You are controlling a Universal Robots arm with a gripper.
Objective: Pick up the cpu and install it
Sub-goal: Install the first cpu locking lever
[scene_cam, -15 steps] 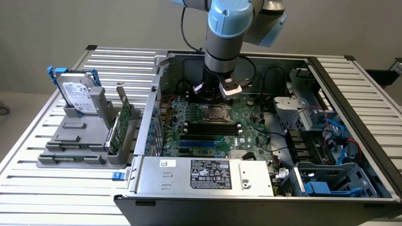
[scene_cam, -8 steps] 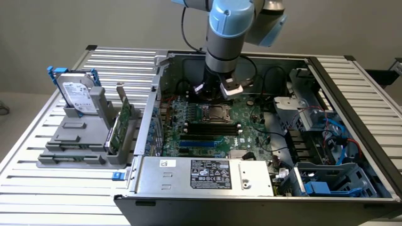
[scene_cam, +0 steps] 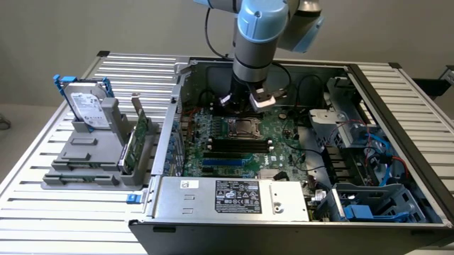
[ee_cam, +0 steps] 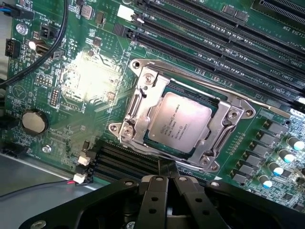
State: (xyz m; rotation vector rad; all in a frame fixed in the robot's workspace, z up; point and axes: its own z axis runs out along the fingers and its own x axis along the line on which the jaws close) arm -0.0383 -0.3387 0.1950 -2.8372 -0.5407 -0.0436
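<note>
The cpu [ee_cam: 178,121], a flat silver square with printed text, lies inside the dark socket with its metal frame [ee_cam: 143,102] around it on the green motherboard [ee_cam: 86,81]. In the exterior view the cpu [scene_cam: 245,127] sits mid-board inside the open computer case. My gripper [ee_cam: 167,168] is shut, its black fingers pressed together with nothing between them, just above the socket's edge and apart from the chip. From the exterior view the gripper [scene_cam: 243,110] hangs straight down over the board, just behind the socket.
Black memory slots [ee_cam: 224,43] run beside the socket. A power supply [scene_cam: 234,197] fills the case's near side; drive bays and cables [scene_cam: 369,154] are at the exterior view's right. A hard drive with blue handles [scene_cam: 89,109] stands in a grey holder outside the case.
</note>
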